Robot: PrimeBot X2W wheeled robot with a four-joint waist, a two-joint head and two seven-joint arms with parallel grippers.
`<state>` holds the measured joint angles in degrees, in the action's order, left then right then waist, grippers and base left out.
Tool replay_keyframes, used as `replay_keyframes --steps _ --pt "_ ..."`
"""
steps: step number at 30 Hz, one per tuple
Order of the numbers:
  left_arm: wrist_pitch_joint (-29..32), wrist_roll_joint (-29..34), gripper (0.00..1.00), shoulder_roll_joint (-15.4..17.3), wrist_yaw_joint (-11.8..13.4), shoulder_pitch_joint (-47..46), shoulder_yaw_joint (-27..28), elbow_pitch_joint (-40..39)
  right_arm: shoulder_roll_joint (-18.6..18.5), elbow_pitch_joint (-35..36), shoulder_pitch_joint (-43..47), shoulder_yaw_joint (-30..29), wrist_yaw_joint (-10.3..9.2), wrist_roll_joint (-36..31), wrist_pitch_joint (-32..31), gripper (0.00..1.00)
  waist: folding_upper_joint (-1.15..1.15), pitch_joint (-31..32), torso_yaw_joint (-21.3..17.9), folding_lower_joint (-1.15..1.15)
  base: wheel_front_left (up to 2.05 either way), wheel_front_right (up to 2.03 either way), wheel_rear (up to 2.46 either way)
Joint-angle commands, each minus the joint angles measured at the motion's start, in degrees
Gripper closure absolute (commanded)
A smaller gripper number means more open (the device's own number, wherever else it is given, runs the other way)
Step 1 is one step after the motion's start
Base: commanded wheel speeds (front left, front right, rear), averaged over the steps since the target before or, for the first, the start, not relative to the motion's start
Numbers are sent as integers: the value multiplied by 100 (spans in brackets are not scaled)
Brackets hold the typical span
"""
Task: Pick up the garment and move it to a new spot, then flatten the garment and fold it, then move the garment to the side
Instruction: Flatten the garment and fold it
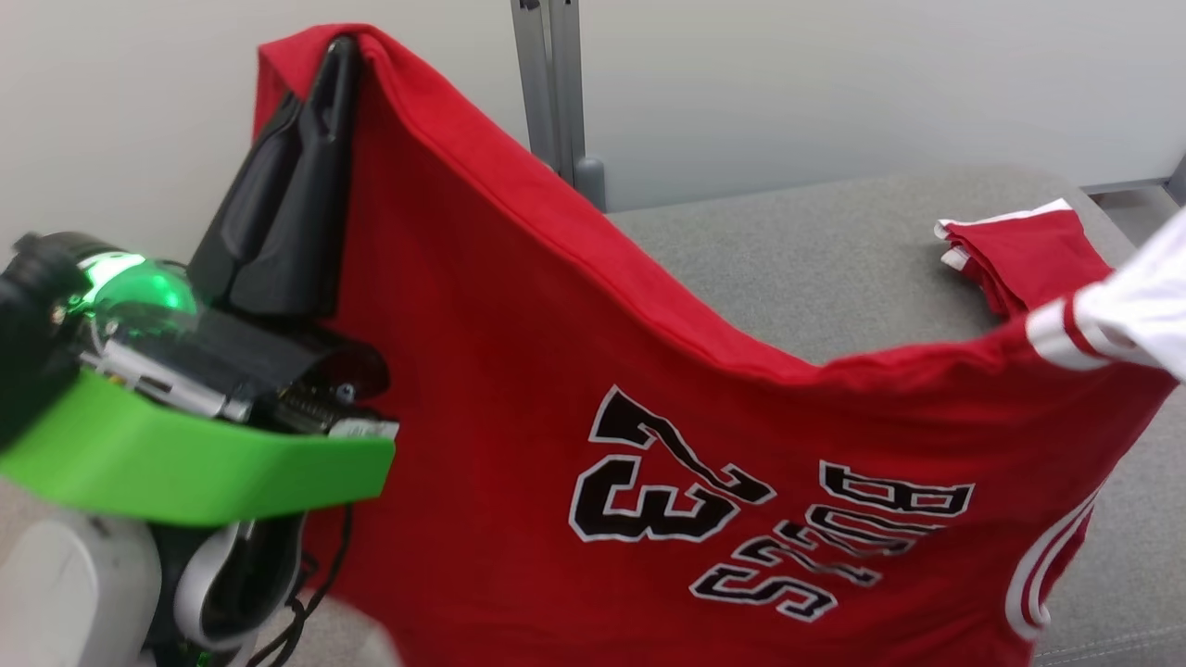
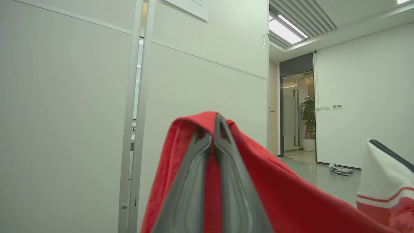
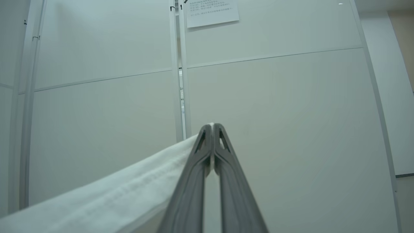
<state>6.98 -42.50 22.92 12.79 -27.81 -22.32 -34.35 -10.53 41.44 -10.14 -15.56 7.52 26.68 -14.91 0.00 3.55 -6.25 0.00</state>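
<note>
Garment (image 1: 519, 371) hangs in the air, stretched between both arms above the grey cloth-covered desk (image 1: 788, 250). On the left, the left gripper (image 1: 338, 56) holds one red corner high, its fingers (image 2: 190, 181) clamped on the cloth. The top edge sags toward the right, where the right gripper (image 3: 212, 127) pinches the white sleeve (image 1: 1140, 315) with its fingers closed. The fabric looks light, soft and floppy, so corners and seams are probably the best holds; a mid-panel grip would bunch it. A metal post (image 1: 556, 93) stands behind. At far right a bundle of other clothes (image 1: 1028, 250) lies on the desk, likely crowding any landing spot.
</note>
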Motion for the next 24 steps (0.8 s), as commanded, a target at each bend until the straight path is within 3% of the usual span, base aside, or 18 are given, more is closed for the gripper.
replay_keyframes --steps 1,6,10,18,21,24 --pt "60 -67 100 1 -9 -149 -1 145 -6 -180 -106 27 -7 -1 -56 100 0 -244 -13 0 0 0 0" --pt "195 -237 100 -93 -226 -741 -9 1059 -206 -1284 -890 457 -7 -52 61 100 0 -1016 -18 0 0 0 0" --pt "186 -55 100 -134 -508 -1883 61 2292 -267 -2553 -2336 1025 -7 -161 338 100 0 -1709 -114 0 0 0 0" --pt "-461 802 100 -339 -868 -4618 34 5097 214 -5185 -5686 1413 -7 -1139 1607 100 0 -2647 -390 0 0 0 0" --pt "-868 1087 100 -359 -957 -5407 -6 5925 436 -6024 -6556 1296 -7 -1551 2034 100 0 -2944 -512 0 0 0 0" --pt "-1150 1282 100 -399 -1085 -5716 -122 6640 608 -6693 -6834 1305 -7 -1727 2358 100 0 -3209 -579 0 0 0 0"
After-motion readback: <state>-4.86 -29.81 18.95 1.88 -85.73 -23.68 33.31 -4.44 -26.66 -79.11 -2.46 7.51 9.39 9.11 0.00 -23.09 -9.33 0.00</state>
